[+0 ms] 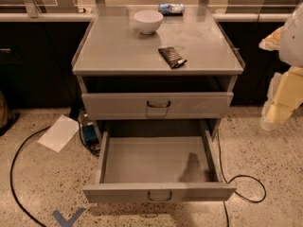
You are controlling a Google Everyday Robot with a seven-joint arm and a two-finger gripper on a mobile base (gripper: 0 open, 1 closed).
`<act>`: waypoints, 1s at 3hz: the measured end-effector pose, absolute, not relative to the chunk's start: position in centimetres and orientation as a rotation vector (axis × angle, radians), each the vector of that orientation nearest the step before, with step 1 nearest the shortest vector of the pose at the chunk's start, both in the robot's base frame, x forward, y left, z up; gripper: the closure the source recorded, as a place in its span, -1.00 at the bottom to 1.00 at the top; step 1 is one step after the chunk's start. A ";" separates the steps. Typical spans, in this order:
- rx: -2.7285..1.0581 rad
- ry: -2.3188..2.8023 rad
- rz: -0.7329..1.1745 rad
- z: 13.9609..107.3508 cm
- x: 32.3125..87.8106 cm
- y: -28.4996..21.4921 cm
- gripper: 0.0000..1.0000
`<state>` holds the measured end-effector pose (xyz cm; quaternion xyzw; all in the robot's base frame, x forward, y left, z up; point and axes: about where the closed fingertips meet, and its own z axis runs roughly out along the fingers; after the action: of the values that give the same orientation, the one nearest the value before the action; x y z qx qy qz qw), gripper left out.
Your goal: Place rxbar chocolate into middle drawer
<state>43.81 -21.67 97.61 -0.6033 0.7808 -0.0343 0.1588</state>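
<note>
Camera view: the grey bench point(118, 46) was seen from the front and above, with two drawers under its top.
White bowl point(148, 21): stood near the back of the bench top.
Upper drawer point(157, 105): was shut.
Middle drawer point(118, 192): stood pulled well out, and no object showed inside.
Rxbar chocolate point(172, 57): lay flat on the bench top, right of centre, near the front edge.
Gripper point(277, 110): hung beyond the bench's right side, well apart from the bar; spread open.
Done: the drawer looked ready to receive the bar.
Left: grasping, carrying and releasing the bar, by my judgement.
</note>
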 end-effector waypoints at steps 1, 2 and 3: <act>-1.725 2.232 -0.098 97.6 43.8 -21.7 -1.00; -1.784 2.187 -0.099 97.4 45.6 -21.2 -1.00; -1.881 2.117 -0.119 97.0 49.7 -20.8 -1.00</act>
<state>49.71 -20.80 96.99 -0.6559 0.7381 -0.0415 0.1529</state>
